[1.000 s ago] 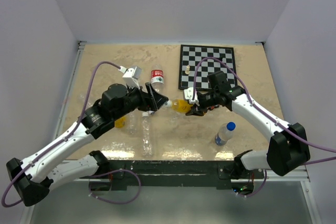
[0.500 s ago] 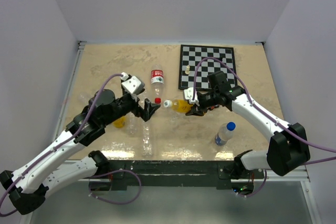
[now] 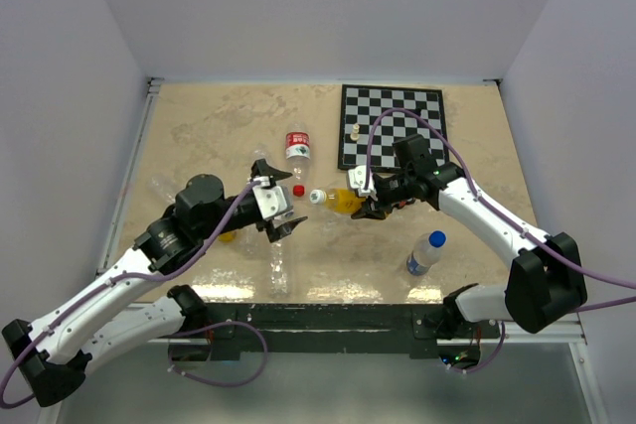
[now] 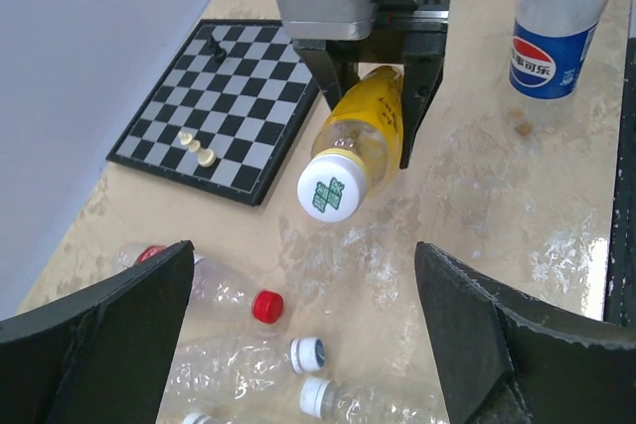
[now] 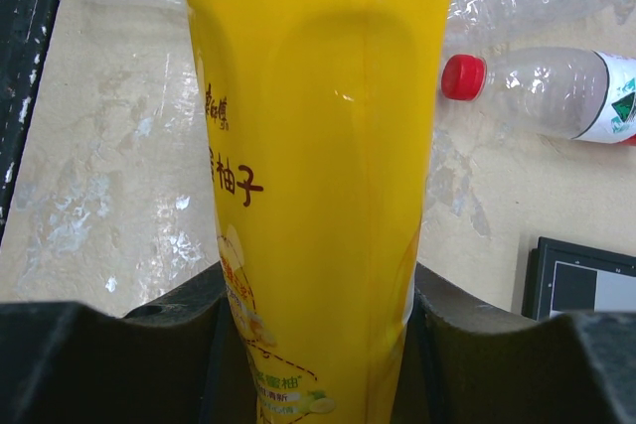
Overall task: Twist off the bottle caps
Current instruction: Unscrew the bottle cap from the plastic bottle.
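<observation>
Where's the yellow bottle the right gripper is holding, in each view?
Top external: centre, the yellow bottle lies sideways in the right gripper, with its white cap pointing left.
Left wrist: upper centre, cap toward the camera.
Right wrist: fills the middle.
Shared landmark: the chessboard.

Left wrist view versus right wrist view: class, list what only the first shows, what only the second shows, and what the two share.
Only the left wrist view shows the white cap on the yellow bottle, the pale chess pieces, the blue-labelled bottle and the open left gripper. Only the right wrist view shows the brown lettering printed on that yellow bottle. Both show the bottle clamped in the right gripper, a red cap and part of the chessboard.
</observation>
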Tool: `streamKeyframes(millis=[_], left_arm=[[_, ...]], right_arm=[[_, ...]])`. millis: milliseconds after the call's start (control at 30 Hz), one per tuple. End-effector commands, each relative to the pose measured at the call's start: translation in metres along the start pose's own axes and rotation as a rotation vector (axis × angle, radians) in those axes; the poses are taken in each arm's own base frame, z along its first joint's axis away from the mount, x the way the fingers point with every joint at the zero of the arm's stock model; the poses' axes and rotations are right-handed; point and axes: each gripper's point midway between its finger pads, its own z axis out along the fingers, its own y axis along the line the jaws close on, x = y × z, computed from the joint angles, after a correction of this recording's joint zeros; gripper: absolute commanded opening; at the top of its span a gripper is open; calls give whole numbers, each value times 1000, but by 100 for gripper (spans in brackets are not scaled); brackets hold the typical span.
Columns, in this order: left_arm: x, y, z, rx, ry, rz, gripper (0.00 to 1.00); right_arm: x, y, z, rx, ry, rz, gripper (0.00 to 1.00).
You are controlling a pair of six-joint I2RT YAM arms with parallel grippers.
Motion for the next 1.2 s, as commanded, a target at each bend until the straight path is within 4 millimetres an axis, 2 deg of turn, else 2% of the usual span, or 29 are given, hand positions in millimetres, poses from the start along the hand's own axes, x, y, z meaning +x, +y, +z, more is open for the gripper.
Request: streamKeyframes(millis=[0, 300, 900, 1167], left_arm=[[-16, -3, 6, 48, -93, 136, 96], [-2, -4, 14, 60, -59, 135, 96], [6, -11, 20, 101, -57, 160, 96], [2, -14, 23, 116, -92, 166, 95]], right_arm=[[-11, -4, -3, 1, -29, -38, 0], [-11, -3, -3, 0, -30, -40, 0], [-12, -3, -2, -6, -32, -41, 0], [-11, -2, -2, -12, -31, -45, 0]])
